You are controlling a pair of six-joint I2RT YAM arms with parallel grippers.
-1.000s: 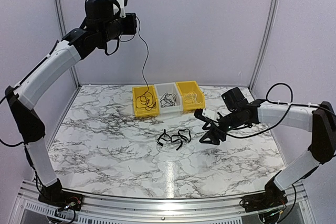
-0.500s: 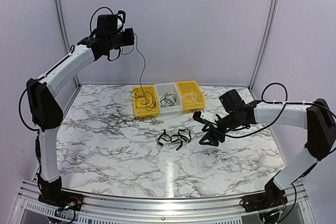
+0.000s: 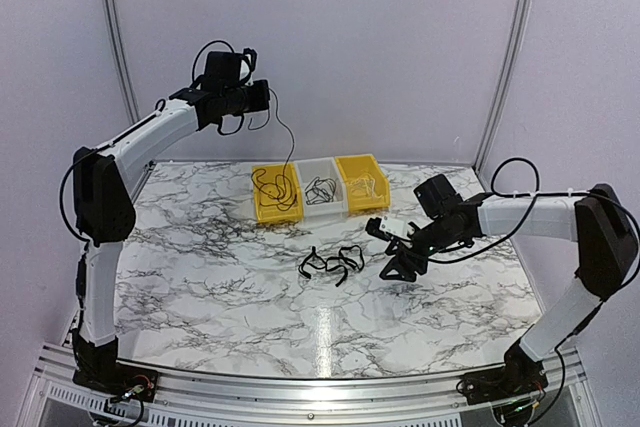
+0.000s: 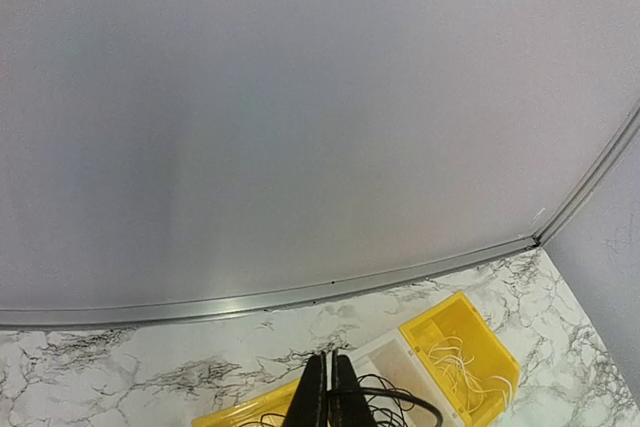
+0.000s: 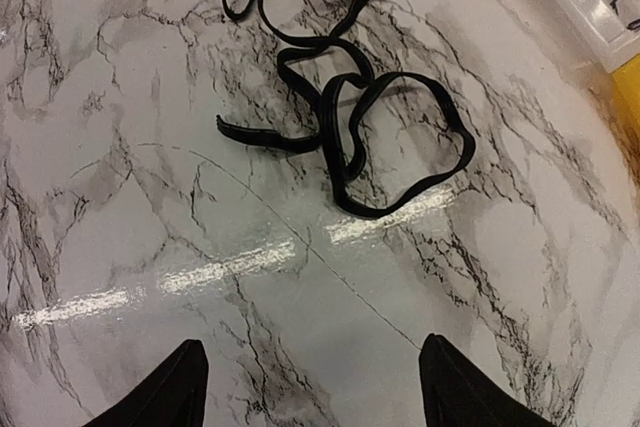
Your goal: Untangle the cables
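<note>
A two-armed robot works over a glossy table [image 3: 200, 277] of white marble pattern with grey veins. The left gripper [image 3: 266, 97], raised high near the matte grey back wall [image 3: 400, 47], has its two slim black fingers [image 4: 318, 402] pinched together on a thin black cord [image 3: 290, 137]. The cord hangs slack in a long curve down into the left yellow bin [image 3: 262, 209], where its lower end lies coiled.

The right gripper [image 3: 400, 255] hovers low over the tabletop with its jaws spread wide and nothing between them (in the wrist view its two dark, wedge-shaped fingertips [image 5: 185, 387] stand far apart over bare marble).

The rest of the cables lie as a loose tangle [image 5: 340, 117] on the table in front of the bins, near the right gripper but not touching it. From close up these black cords look flat and band-like, bent into several overlapping rounded loops, with one short straight end sticking out to the side.

Three small open bins of hard plastic stand touching in a row at the back of the table. The middle bin [image 3: 322, 209], pale and translucent, holds a small knot of thin black cord. The right yellow bin [image 3: 350, 165] holds pale, wiry strands.
</note>
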